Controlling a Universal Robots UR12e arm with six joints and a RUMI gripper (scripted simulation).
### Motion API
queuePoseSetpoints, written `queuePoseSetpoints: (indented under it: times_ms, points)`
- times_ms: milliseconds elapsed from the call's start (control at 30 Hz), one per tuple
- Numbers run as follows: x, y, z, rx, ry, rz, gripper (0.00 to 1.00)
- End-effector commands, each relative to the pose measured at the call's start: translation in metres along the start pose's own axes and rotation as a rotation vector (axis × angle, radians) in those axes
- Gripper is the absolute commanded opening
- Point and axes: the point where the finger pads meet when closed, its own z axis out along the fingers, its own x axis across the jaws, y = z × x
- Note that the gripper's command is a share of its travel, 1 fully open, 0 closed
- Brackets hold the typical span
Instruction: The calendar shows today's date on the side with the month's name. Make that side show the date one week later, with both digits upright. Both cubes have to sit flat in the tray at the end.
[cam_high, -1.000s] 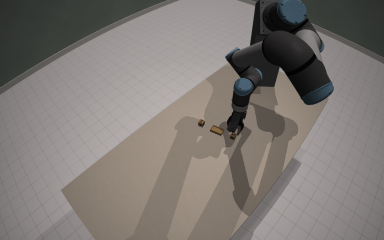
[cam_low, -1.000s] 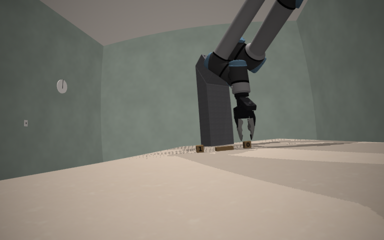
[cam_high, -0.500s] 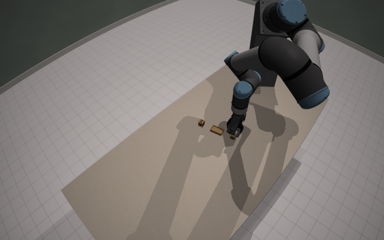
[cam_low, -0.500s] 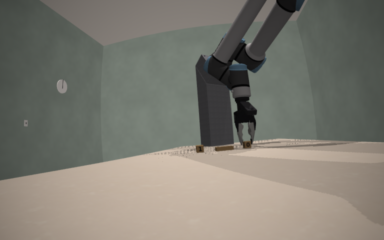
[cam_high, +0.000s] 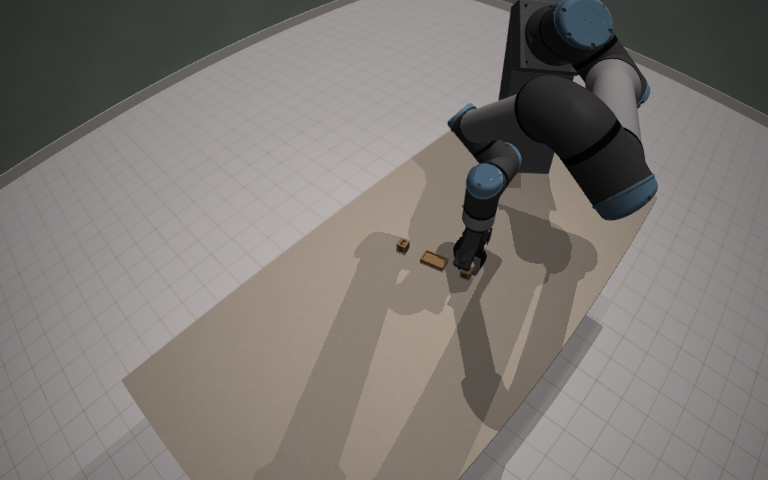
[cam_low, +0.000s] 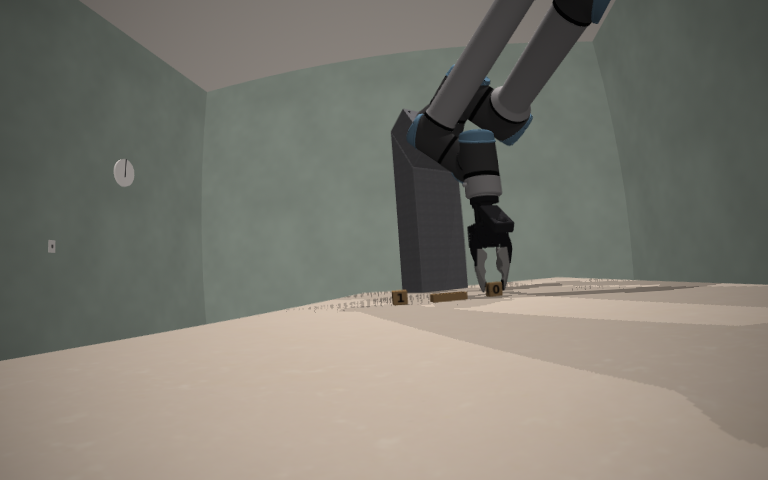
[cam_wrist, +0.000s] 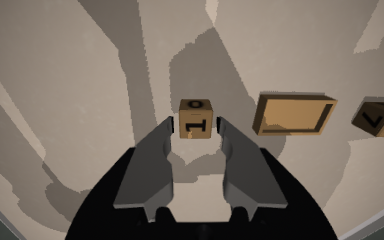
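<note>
The fingers (cam_high: 465, 268) (cam_low: 493, 288) are standing partly open and grasping nothing, their tips hanging close about the near cube (cam_high: 466, 272) (cam_low: 494, 289) (cam_wrist: 195, 120), which is showing a gap at each side in the wrist view. The tray (cam_high: 433, 260) (cam_low: 448, 297) (cam_wrist: 295, 116) is lying beside them, the far cube (cam_high: 402, 244) (cam_low: 399, 297) (cam_wrist: 371, 119) beyond it. The near cube is looking light, stiff and woody, probably calling for a level, square hold low on its opposite upright faces, lest it twist.
</note>
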Motion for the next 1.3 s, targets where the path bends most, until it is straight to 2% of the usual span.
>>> queuePoseSetpoints:
  times_ms: [0,800,833,1267]
  points:
    - [-0.0001,-0.0002,-0.0002,0.000,0.000,0.000,0.29]
    - [-0.0001,-0.0002,-0.0002,0.000,0.000,0.000,0.29]
    - [-0.0001,-0.0002,-0.0002,0.000,0.000,0.000,0.11]
    - [-0.0001,-0.0002,-0.0002,0.000,0.000,0.000,0.11]
